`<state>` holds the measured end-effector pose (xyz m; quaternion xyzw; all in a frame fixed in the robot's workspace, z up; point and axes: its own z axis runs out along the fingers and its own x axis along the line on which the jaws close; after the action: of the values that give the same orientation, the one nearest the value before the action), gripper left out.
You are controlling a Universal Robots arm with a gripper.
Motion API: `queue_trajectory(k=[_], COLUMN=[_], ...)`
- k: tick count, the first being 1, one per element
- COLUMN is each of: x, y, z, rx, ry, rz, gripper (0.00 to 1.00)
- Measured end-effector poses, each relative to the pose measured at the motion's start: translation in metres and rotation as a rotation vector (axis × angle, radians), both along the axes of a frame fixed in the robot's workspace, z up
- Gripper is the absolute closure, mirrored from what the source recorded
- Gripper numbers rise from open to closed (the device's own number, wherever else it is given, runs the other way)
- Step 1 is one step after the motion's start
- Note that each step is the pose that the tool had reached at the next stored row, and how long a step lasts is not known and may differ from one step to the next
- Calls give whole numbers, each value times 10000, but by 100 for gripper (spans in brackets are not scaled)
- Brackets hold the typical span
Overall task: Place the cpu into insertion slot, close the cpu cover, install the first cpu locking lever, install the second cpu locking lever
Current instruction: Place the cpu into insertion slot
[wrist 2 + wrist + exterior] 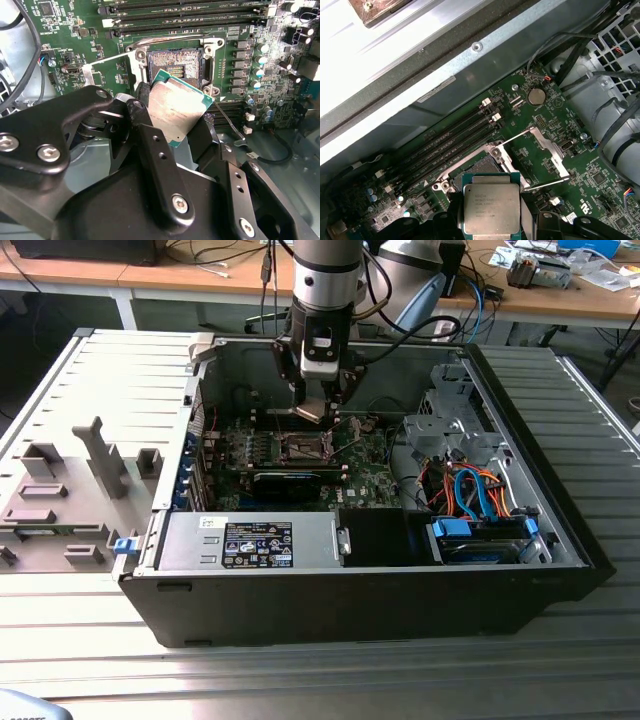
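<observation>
The gripper (172,127) has its black fingers (150,145) clamped on two opposite edges of the cpu (176,107), a flat square chip with a dull silvery top and a thin green border. Being square, it has no long axis. It hangs tilted, one corner pointing at the insertion slot (175,62), just above it and not seated. The slot's dark centre lies uncovered on the green motherboard (65,30) inside the open computer case (560,530).

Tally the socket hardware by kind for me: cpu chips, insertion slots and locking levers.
Silvery-grey square cpu chip: 1
Dark-centred square insertion slot: 1
Thin silvery wire locking levers: 2
Total: 4
</observation>
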<state>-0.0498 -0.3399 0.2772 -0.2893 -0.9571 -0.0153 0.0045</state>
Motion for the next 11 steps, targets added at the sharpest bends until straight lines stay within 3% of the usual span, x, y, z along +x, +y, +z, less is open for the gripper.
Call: queue_trajectory(k=[11], x=[0], y=[0], z=[-2], rx=[0], ry=[0], rz=[-238], gripper=[45])
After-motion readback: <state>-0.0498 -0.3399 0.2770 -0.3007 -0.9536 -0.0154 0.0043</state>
